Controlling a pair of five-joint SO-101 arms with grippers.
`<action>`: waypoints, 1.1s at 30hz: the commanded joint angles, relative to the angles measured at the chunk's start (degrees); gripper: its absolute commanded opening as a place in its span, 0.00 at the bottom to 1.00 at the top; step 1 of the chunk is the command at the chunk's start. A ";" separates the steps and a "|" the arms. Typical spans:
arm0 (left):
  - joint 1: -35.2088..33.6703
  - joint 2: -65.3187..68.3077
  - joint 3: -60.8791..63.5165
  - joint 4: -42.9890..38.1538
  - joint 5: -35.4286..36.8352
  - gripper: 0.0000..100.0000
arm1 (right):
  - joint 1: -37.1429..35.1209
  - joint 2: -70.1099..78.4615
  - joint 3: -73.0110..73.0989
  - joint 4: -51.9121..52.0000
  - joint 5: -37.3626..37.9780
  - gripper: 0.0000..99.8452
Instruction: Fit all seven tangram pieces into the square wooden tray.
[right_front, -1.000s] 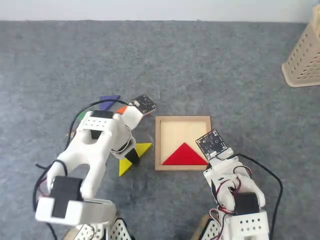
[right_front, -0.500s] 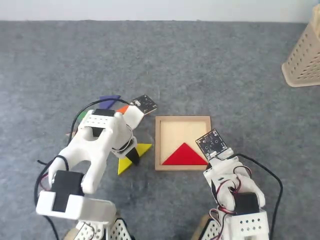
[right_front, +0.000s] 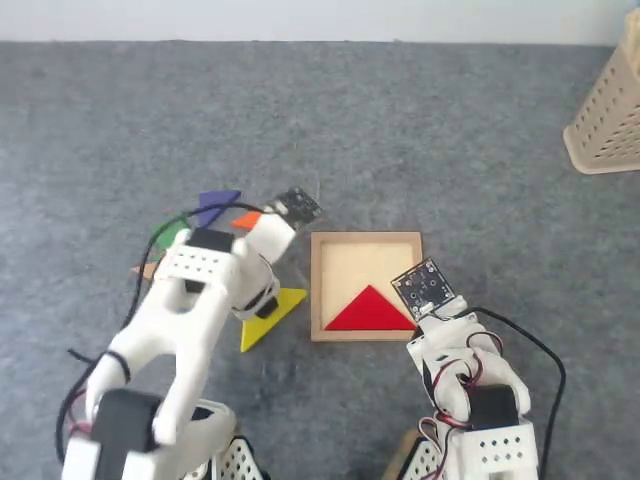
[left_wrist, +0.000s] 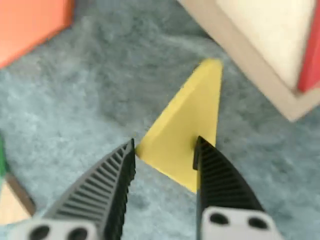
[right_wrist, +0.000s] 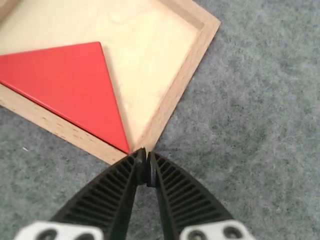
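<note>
The left gripper (left_wrist: 164, 147) is grasping the yellow triangle (left_wrist: 187, 115) by its broad end, one finger on each side, and the piece's far tip is pointing away from the fingertips toward the wooden tray (left_wrist: 250, 57), whose rim is lying just beyond it. The right gripper (right_wrist: 146, 162) is hanging clenched on nothing, its tips sitting just short of the tray's corner, with the red triangle (right_wrist: 65, 80) lying flat inside the tray directly ahead of them.
</note>
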 joint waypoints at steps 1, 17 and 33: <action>3.78 -3.16 3.56 1.05 1.41 0.17 | -0.13 -1.27 0.88 0.40 0.62 0.01; 15.56 -3.78 -3.47 12.66 6.86 0.17 | -0.13 -1.27 0.88 0.40 0.62 0.01; 21.63 -3.08 -5.93 11.60 9.85 0.17 | -0.13 -1.27 0.88 0.40 0.62 0.01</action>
